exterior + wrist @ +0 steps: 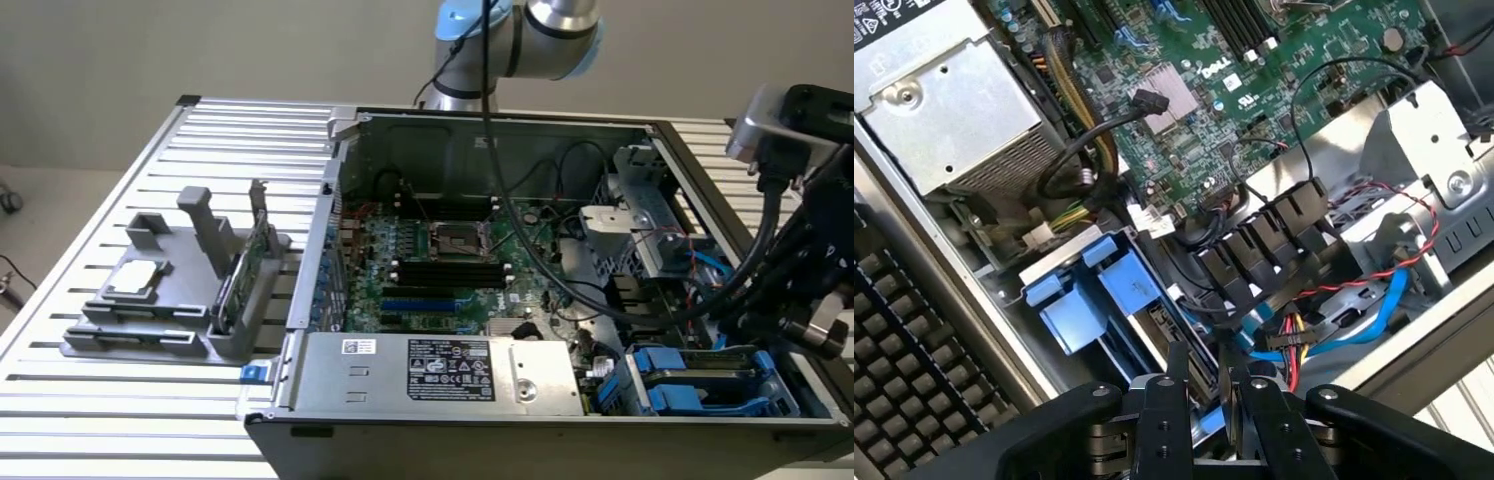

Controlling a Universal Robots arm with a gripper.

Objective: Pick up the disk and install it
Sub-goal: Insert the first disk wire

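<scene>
So the gripper (1202, 366) is part open and empty above the disk (1159, 330), which stands on edge right under it in the blue drive bay (1079, 300), near corner at the exterior view's right, long axis along the slot.

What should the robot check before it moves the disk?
1. Gripper shut on the disk: not ok, it is part open and clamps nothing.
2. Disk lined up with the blue drive bay: ok, it stands on edge right beside the blue parts.
3. Disk pushed fully home: cannot tell, its lower part is hidden.
4. Coloured cables clear of the disk: cannot tell, they lie close beside the gripper.
5. Processor chip and green card out of the way: ok, both sit in the grey holder outside the case.
</scene>
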